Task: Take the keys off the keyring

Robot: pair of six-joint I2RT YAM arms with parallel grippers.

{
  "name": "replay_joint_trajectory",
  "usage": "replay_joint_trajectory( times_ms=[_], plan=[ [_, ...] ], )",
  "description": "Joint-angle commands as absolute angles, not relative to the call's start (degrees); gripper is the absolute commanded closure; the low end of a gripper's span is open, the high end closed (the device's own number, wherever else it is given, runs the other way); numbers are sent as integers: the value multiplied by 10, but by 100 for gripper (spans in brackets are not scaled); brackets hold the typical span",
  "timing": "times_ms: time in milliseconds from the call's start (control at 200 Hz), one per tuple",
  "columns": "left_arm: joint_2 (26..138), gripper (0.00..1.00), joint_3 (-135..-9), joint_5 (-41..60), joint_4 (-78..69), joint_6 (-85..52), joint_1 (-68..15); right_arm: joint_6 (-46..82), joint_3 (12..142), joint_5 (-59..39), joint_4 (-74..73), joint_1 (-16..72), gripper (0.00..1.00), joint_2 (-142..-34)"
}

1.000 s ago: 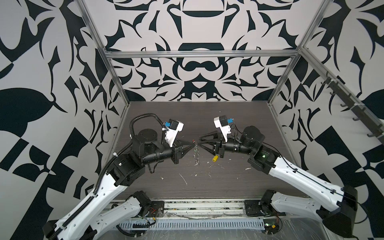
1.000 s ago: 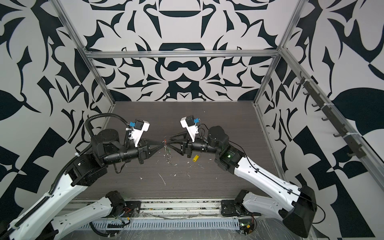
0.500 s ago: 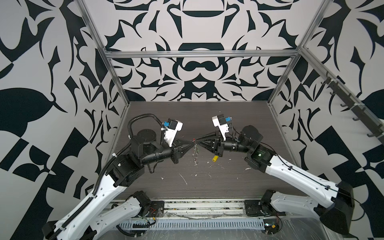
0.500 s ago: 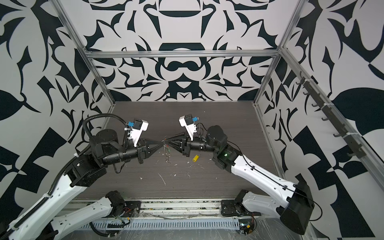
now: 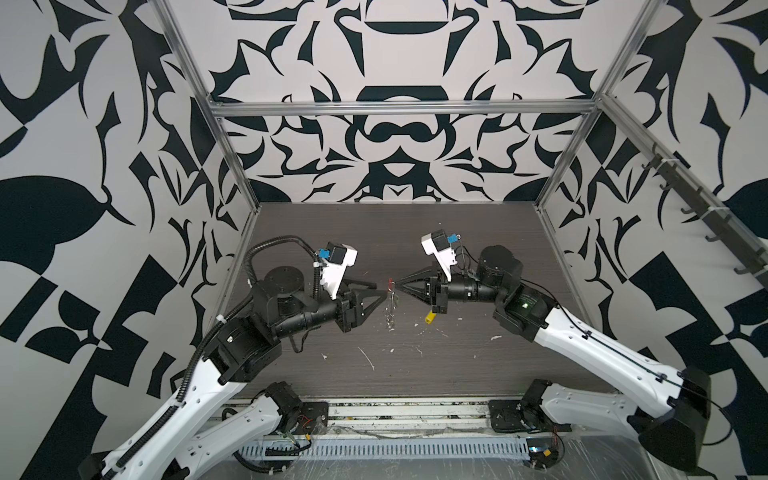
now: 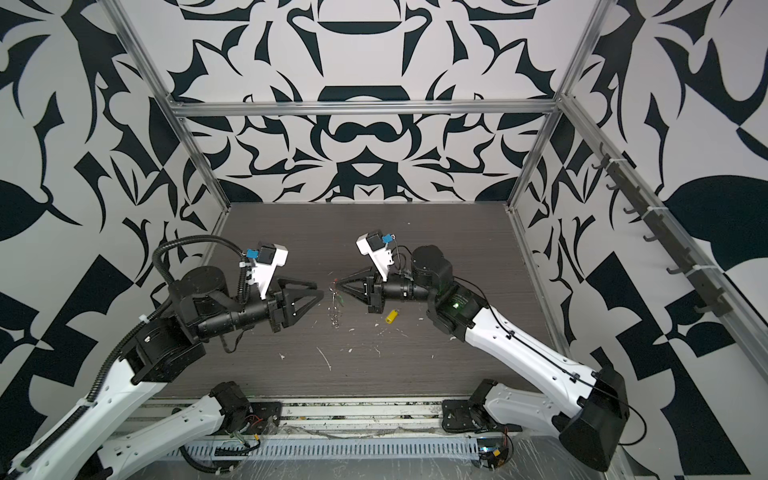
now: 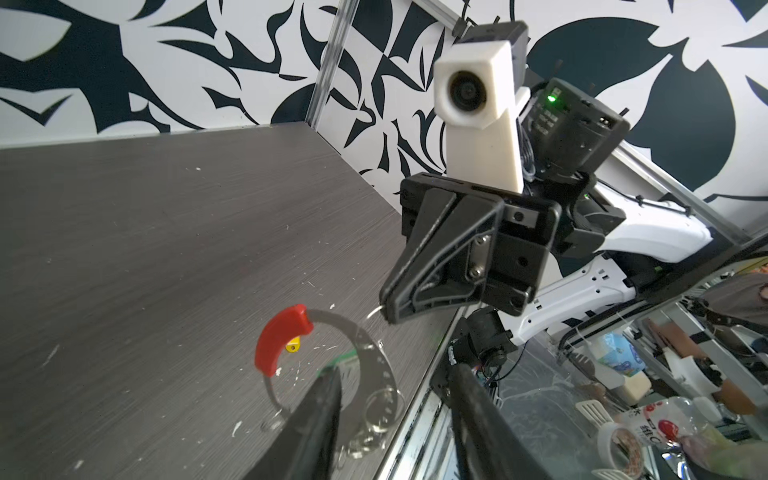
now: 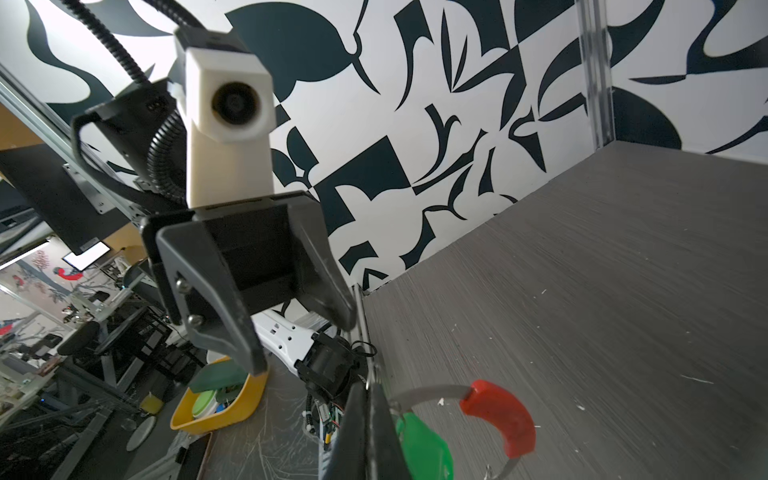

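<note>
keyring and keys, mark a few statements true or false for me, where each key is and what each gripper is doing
1. The yellow key lies on the table, off the keyring. True.
2. The left gripper is clamped on the red sleeve. False: its jaws stand open and hold nothing.
3. The right gripper is shut on the keyring. True.
4. The green key lies on the table next to the yellow one. False: it hangs at the keyring, right beside the right gripper.
5. The keyring lies flat on the table. False: it hangs from the right gripper.
</note>
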State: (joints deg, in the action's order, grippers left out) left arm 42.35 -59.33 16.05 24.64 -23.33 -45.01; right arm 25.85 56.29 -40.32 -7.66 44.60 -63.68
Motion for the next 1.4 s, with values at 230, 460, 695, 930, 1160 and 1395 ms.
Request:
replay_joint_trajectory(
  times_ms=[230,460,695,930,1160,1395],
  plan=[
    [448,63,-596,210,251,-203,-450,161,649,-443,34,445,100,-634],
    [456,63,-593,234,238,-193,-450,134,670,-473,67,445,100,-639],
    [461,72,-590,257,225,-189,-450,131,682,-502,70,445,100,-649],
    [464,86,-585,280,209,-190,-450,127,694,-521,79,445,100,-661],
    [463,100,-578,288,195,-207,-450,130,698,-515,76,443,100,-662],
    [448,100,-552,228,136,-263,-450,171,640,-390,-5,442,71,-607]
  ],
)
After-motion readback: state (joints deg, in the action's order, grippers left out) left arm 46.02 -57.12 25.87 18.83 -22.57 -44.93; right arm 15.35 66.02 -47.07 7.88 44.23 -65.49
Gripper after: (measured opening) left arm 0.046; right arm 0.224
